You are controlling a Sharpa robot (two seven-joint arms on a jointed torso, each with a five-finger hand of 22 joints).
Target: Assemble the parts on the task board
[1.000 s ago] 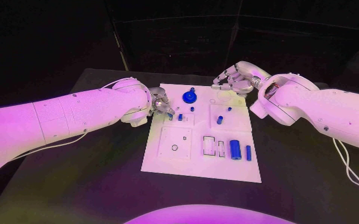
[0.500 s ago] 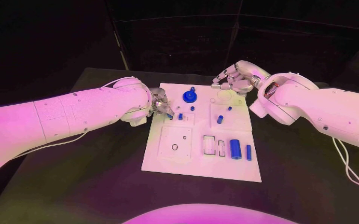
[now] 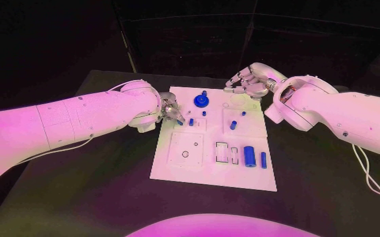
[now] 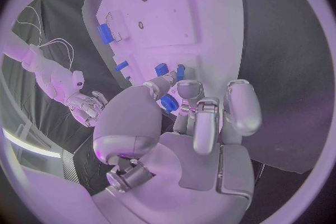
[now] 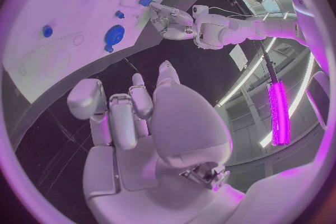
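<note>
The task board lies flat in the middle of the black table, between the two arms.

Left hand: positioned over the board's left edge, near its far end. Its fingers are curled inward around a small blue part; in the left wrist view the part sits between the thumb and the fingertips, so the hand is grasping it. Two further small blue pegs stand on the board just beyond the fingertips.

Right hand: raised above the board's far right corner, apart from the surface. The right wrist view shows its fingers bent in toward the palm with nothing between them; the hand is partly open and holds nothing.

Parts on the board: a blue gear stands near the far edge, centre. A short blue peg and a smaller one sit in the right-hand middle area. A large blue cylinder lies near the right side of the near half, with a thin blue pin just beside it. Two round holes are in the left near panel.
</note>
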